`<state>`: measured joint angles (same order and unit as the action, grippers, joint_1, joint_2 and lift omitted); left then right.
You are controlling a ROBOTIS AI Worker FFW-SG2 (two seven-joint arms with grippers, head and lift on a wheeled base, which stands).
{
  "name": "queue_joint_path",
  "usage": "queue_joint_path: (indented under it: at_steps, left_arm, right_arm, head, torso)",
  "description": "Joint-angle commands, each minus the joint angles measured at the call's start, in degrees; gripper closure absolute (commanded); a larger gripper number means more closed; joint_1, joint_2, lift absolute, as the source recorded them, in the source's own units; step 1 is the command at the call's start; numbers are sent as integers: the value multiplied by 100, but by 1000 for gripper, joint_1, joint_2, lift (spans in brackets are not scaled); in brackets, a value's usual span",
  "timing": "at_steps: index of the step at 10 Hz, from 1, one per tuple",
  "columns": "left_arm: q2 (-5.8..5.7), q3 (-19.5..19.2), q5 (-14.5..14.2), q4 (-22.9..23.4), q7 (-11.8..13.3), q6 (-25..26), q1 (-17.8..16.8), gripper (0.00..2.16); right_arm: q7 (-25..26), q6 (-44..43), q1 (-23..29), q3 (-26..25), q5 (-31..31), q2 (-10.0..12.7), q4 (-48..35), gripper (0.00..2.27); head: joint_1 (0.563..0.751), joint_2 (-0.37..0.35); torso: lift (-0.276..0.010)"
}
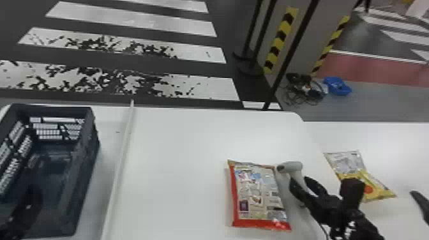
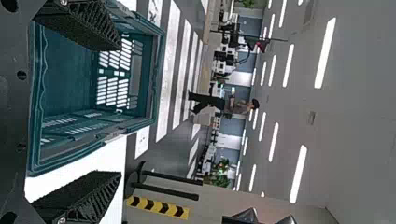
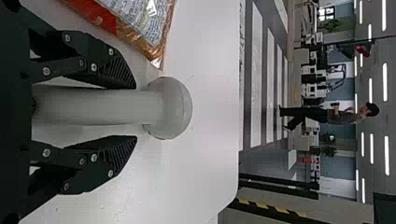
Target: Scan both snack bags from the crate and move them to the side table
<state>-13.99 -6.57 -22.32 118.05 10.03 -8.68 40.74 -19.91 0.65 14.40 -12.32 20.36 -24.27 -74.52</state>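
In the head view, you find the red-edged snack bag [image 1: 259, 194] lying flat on the middle table [image 1: 178, 143], towards its right edge. The yellow snack bag [image 1: 360, 177] is, I judge, on the side table [image 1: 395, 140], beyond that edge. The crate [image 1: 68, 207] stands left of the middle table. At the red-edged bag sits the scanner [image 1: 295, 167], with the right end effector [image 1: 298, 179] at its handle.

In the left wrist view, the left end effector [image 2: 119, 111] has its fingers wide apart, near the crate.

In the right wrist view, the fingers stand apart around the handle, no longer squeezing it. The handle looks stiff and smooth; please close evenly on its straight part. The bag should be light, soft and slippery, with contents easy to crush: take it gently by a sealed end.
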Motion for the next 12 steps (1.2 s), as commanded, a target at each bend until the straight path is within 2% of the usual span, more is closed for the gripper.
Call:
queue_joint_path:
  at_steps: [1, 3, 4, 5, 7, 9, 12]
  left_arm:
    - [10, -2, 0, 95, -1, 2, 40, 39]
    - [10, 16, 26, 218, 8, 55, 57, 39]
    - [10, 25, 35, 289, 8, 73, 66, 39]
    - [10, 25, 35, 297, 8, 73, 66, 39]
    - [10, 51, 35, 297, 17, 73, 66, 39]
    - [10, 51, 44, 297, 17, 73, 75, 39]
    - [19, 86, 70, 218, 26, 73, 84, 39]
  right_arm:
    - [-39, -51, 90, -60, 29, -8, -107, 9]
    - [-179, -192, 371, -324, 64, -34, -740, 6]
    - [-232, 248, 705, -605, 240, -34, -1566, 19]
    - [-259, 1074, 1100, -799, 548, -25, -2480, 29]
    - [-470, 1759, 1601, -790, 794, 194, -3403, 33]
    - [-575, 2234, 1636, -570, 794, 388, -3596, 53]
    - [-610, 2902, 1346, -148, 680, 484, -3658, 83]
  head:
    - [695, -254]
    - [695, -259]
    - [695, -259]
    - [695, -261]
    - [695, -231]
    - [695, -173]
    - [695, -87]
  torso:
    - [-95]
    - [-95]
    - [-95]
    - [-95]
    - [-95]
    - [-95]
    - [-95]
